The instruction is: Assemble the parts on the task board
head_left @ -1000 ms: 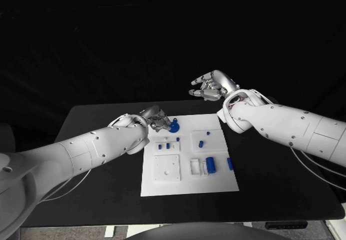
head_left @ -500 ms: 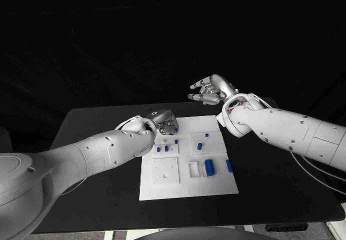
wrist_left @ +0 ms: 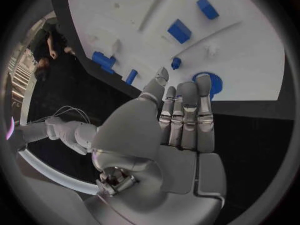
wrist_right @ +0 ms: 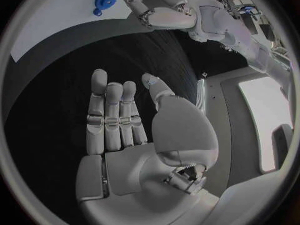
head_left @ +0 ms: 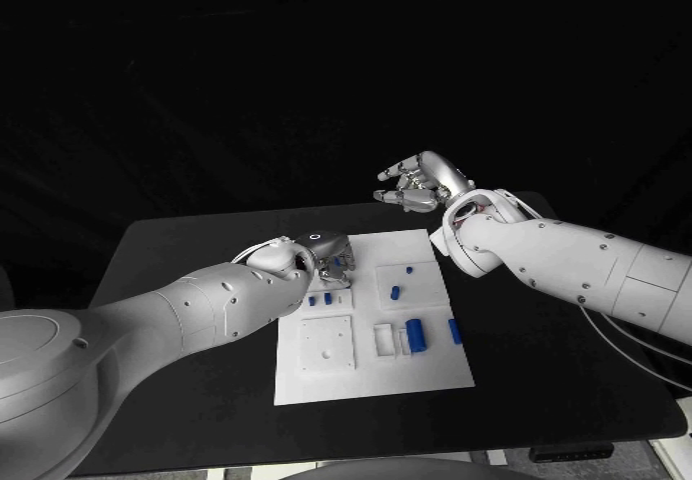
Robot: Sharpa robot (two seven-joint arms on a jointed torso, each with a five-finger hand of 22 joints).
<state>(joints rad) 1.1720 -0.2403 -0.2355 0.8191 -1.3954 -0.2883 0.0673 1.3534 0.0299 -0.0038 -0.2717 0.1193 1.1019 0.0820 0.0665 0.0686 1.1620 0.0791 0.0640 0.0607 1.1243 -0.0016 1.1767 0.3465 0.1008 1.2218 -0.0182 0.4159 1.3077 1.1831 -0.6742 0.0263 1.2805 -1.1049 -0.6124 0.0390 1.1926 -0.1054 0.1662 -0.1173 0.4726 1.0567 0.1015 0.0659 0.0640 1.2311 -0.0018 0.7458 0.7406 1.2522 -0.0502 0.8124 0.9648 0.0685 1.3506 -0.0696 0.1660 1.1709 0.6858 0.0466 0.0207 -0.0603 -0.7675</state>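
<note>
The white task board point(head_left: 372, 380) lies in the middle of the black table. My left hand point(head_left: 329, 250) hovers over its far left corner, fingers bent and together, holding nothing. In the left wrist view its fingertips point(wrist_left: 203, 82) lie just over a round blue gear point(wrist_left: 212, 85) near the board's edge. My right hand point(head_left: 418, 183) is raised beyond the board's far edge, and its fingers point(wrist_right: 112, 115) are together, slightly bent and empty. Small blue parts lie on the board: a block point(head_left: 415, 335), a bar point(head_left: 456, 331) and short pegs point(head_left: 397, 293).
A white square plate point(head_left: 329, 345) and a white bracket point(head_left: 387, 337) sit in the board's near half. Black table point(head_left: 173, 330) surrounds the board on all sides. The right wrist view shows the blue gear point(wrist_right: 106, 0) beside my left hand point(wrist_right: 159, 7).
My left hand has turned and moved over the blue gear, which it now covers in the head view. The right hand has barely shifted.
</note>
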